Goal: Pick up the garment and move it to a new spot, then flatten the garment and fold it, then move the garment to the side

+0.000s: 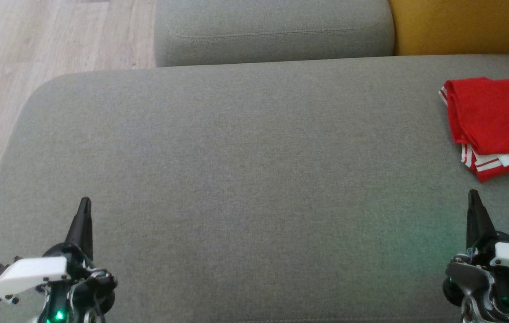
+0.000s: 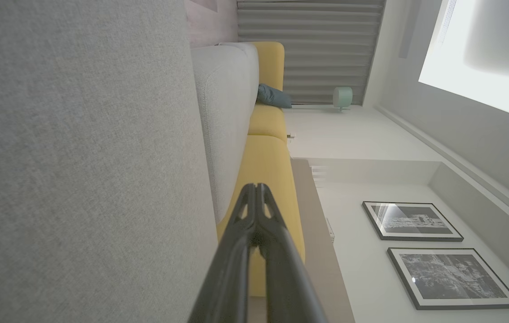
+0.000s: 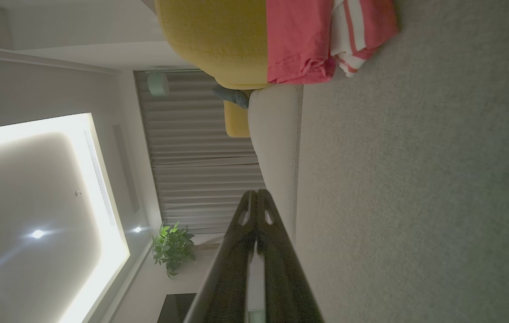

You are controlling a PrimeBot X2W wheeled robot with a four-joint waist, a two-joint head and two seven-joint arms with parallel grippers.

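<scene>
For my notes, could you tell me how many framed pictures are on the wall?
2: one framed picture, a second framed picture beside it, on the white wall.

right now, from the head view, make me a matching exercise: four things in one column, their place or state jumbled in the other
Things:
1 garment
2 left gripper
3 yellow cushion
4 wood floor

Place or state:
a upper left corner
b lower left, shut, holding nothing
c red, lying at the right edge of the grey seat
d upper right corner

Pairs: 1-c, 2-b, 3-d, 4-a
</scene>
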